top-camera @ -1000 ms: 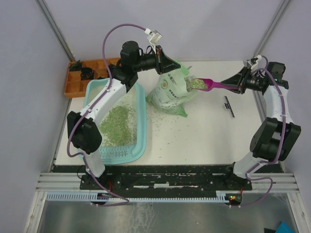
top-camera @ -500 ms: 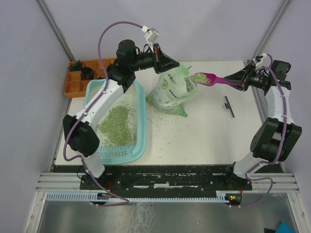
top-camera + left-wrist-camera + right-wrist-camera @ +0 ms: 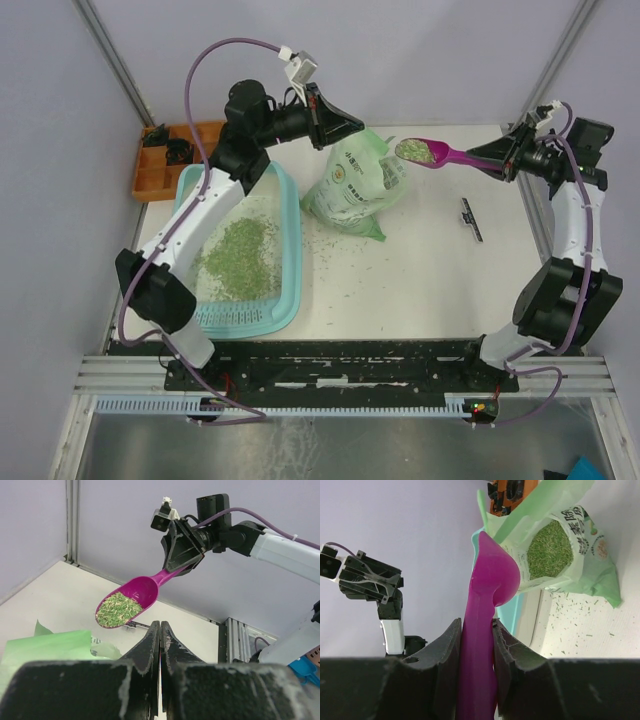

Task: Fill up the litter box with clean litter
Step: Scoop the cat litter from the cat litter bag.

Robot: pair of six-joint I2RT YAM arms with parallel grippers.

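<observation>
- One scoop [image 3: 440, 155], litter [image 3: 412, 150] heaped in its bowl, handle pinched by the right gripper [image 3: 493, 162].
- Left gripper [image 3: 355, 127] closed tight, empty, near the bag [image 3: 352, 190].

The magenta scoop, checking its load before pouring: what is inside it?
Pale green litter fills the bowl of the scoop, gripped by its handle in the right hand. The bowl's floor under the granules is covered.
</observation>
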